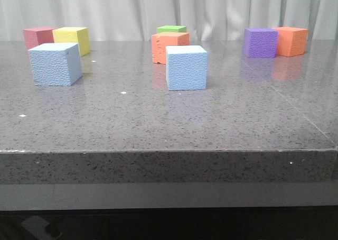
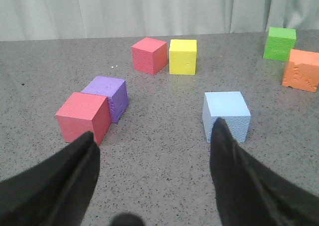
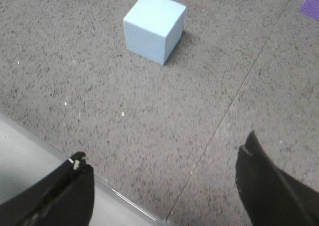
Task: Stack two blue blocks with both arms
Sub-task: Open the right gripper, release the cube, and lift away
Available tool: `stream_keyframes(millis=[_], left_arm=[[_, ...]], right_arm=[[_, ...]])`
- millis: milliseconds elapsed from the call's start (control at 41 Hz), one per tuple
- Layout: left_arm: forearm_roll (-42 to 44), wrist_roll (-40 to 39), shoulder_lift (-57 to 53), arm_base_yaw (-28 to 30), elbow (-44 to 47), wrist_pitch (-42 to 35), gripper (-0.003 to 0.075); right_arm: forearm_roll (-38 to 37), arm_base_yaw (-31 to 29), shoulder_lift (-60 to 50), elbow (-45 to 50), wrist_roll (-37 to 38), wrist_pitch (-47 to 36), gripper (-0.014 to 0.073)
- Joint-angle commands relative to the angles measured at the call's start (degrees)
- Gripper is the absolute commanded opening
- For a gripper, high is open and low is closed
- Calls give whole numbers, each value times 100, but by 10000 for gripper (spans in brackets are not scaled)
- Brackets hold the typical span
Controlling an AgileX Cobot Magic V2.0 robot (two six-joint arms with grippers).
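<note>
Blue blocks, 2 pcs, both flat on grey speckled table (image 1: pixel 158 118), well apart, not stacked. Blk 1 (image 1: pixel 55 64): table's left side, just in front of yellow cube (image 1: pixel 72 39) and red cube (image 1: pixel 37 37). Blk 2 (image 1: pixel 186 67): centre, just in front of orange cube (image 1: pixel 169 46); green cube (image 1: pixel 171 29) behind that.
Left gripper (image 2: pixel 154 181): jaws part open, holding nothing; a blue blk lies just beyond one fingertip, contact unclear.
Right gripper (image 3: pixel 164 186): jaws spread wide, empty, over table's near edge; blk 2 well ahead, apart.
Far right: purple cube (image 1: pixel 260 42) touching 2nd orange cube (image 1: pixel 291 40).
Left wrist view also: red cube against purple cube.
Backdrop: pale curtain (image 1: pixel 169 7).
</note>
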Motion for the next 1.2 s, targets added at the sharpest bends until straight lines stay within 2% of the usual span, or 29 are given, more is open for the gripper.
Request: stream_keyframes(millis=[0,268,439,634,780,902,1000,1171], left_arm=[[10,-15,59,8,-157,-421,473],[10,-15,68,8,-157,-576,473],[10,-15,81,8,-157,-608,473],[-231,-15,250,8,-157,-1035,473],[-219,171,804,-4,-463,-882,481],[-230,408,1413,-100,-909,-619,560],[-230,442,1956,-383,-1339,-374,617],[10,455,3024,-960,-2012,-9,624]], right_arm=[[21,-31,-470,352,-52,-733,589],[21,-31,-1155,1135,-52,-1353,589],[16,-31,-1148,1142,-52,-1078,589],[21,-31,-1148,1142,-52,-935,589],[21,-31,-1148,1142,-52,-935,589],[21,-31,-1148,1142,-52,-935,589],[21,-31,-1148,1142,-52,-935,589],[21,-31,-1148,1142,-52,-935,589]])
